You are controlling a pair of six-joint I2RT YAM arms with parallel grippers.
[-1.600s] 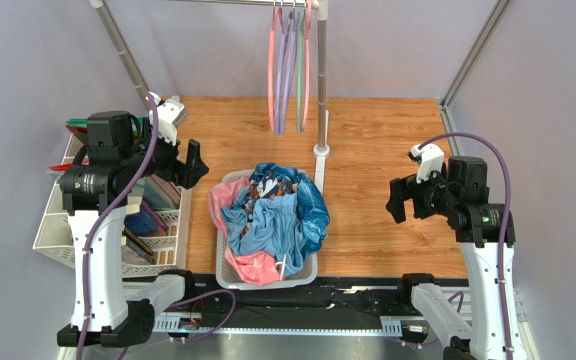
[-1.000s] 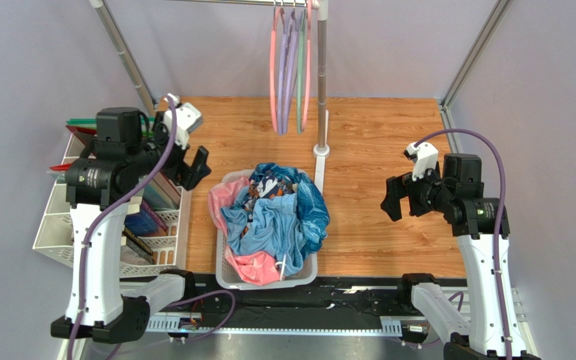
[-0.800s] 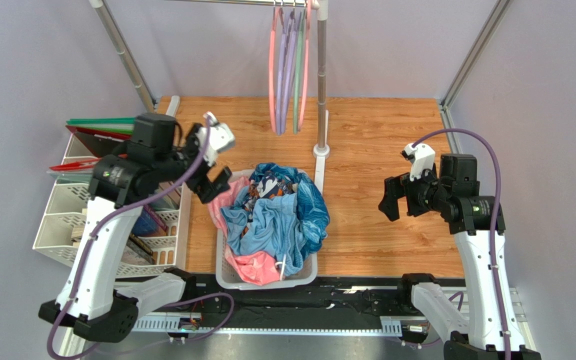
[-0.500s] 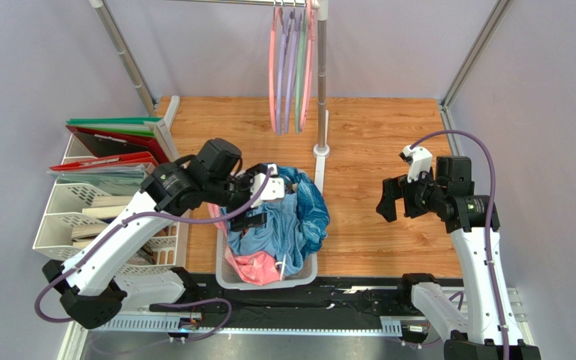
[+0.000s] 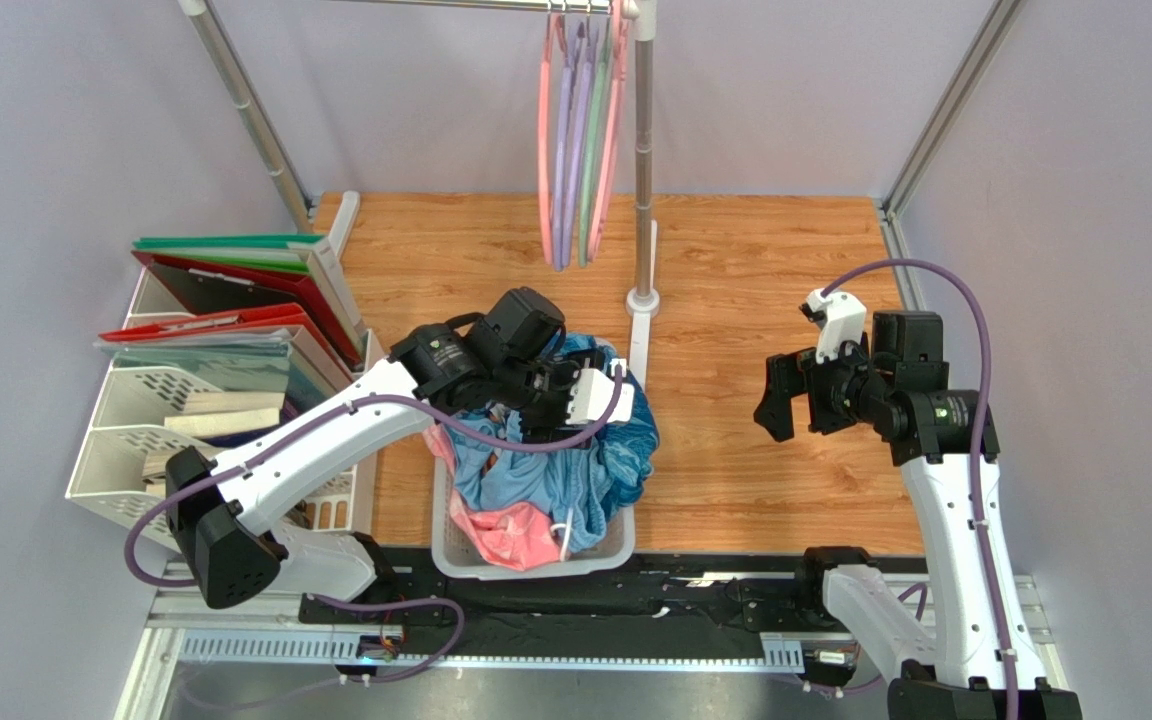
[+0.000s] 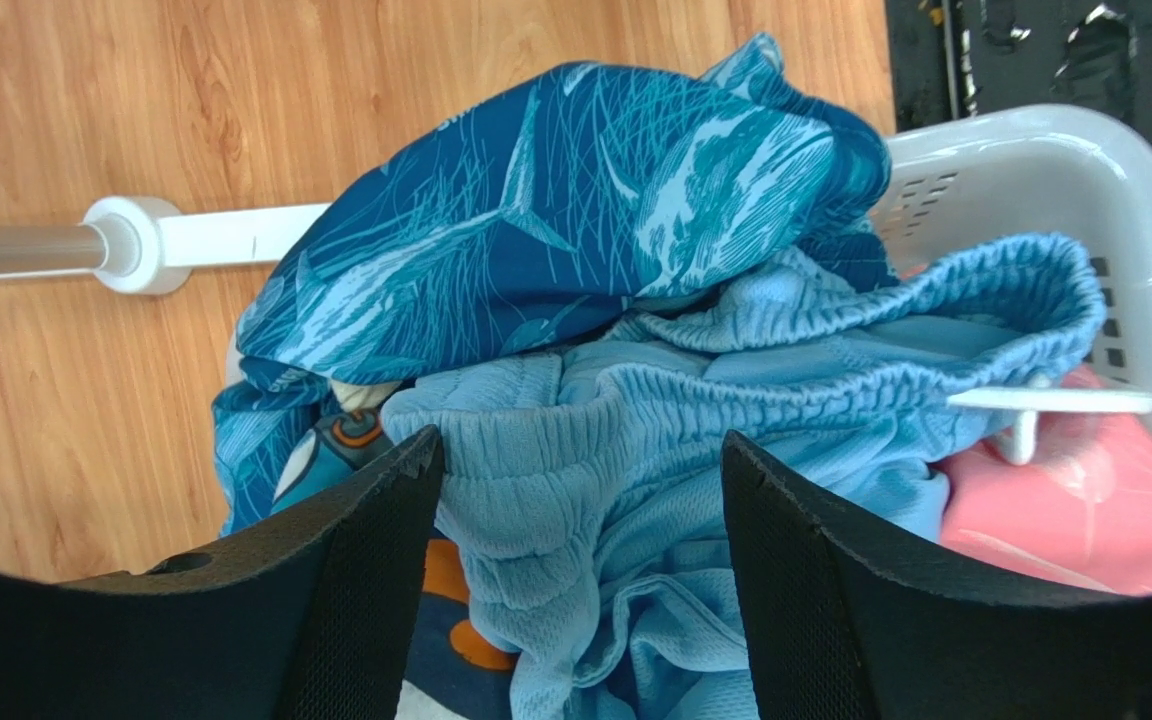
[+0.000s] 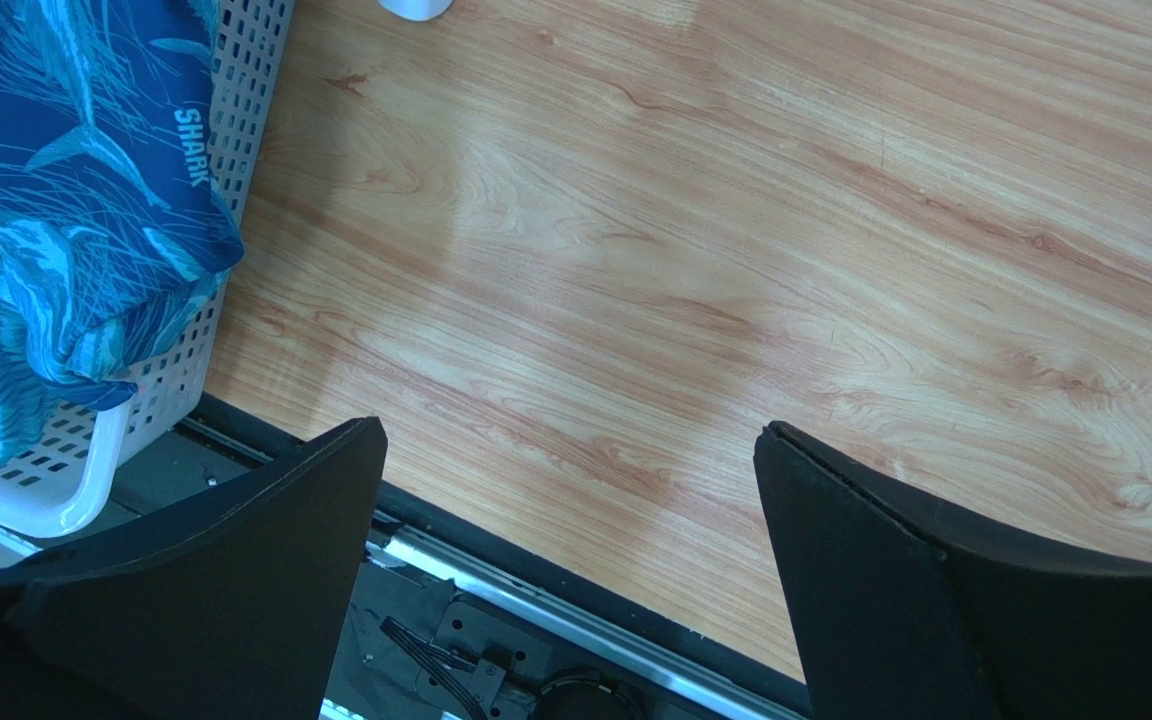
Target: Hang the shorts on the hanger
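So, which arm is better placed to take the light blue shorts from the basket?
Left: the left gripper, open, hangs just above the shorts in the basket; the right gripper is away over the table.

The left arm reaches forward and inward, its end pitched downward. The left gripper has its fingers spread wide, gripping nothing. The right arm stands raised. The right gripper is likewise spread and empty.

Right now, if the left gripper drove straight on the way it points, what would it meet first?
Probably the shorts: their gathered waistband sits centred ahead of the open left gripper, atop the basket pile. Depth unclear.
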